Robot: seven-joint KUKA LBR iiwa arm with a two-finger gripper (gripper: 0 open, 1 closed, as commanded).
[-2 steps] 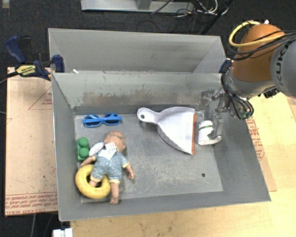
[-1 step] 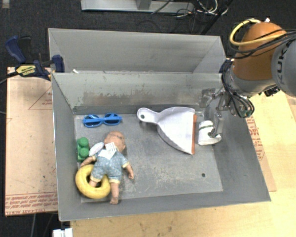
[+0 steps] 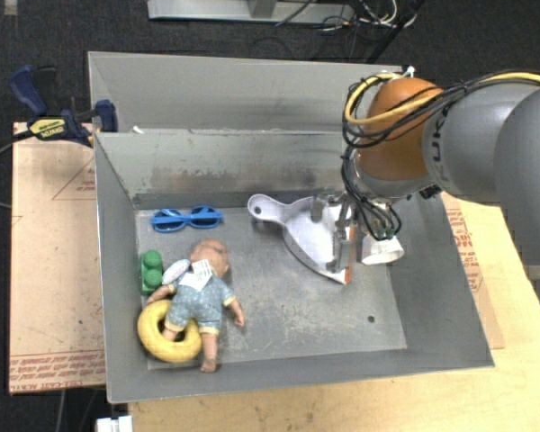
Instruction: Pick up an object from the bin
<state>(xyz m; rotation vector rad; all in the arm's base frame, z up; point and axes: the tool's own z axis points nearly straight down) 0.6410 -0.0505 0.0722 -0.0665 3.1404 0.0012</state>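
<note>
Hanging low in the right half of the grey bin [image 3: 279, 336], the gripper [image 3: 345, 257] is at the right edge of a white scoop [image 3: 301, 228] lying on the bin floor; whether it is clenched or released cannot be told. Well apart at the left lie blue sunglasses [image 3: 187, 218], a green toy [image 3: 150, 273], and a baby doll [image 3: 202, 295] resting on a yellow ring [image 3: 162, 340].

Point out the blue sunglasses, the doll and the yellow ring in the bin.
Blue sunglasses [image 3: 187, 218]: camera view, on the bridge between the two lenses.
Doll [image 3: 201, 297]: camera view, on its clothed torso.
Yellow ring [image 3: 160, 344]: camera view, on the bare lower-left part of the ring, beside the doll.
</note>
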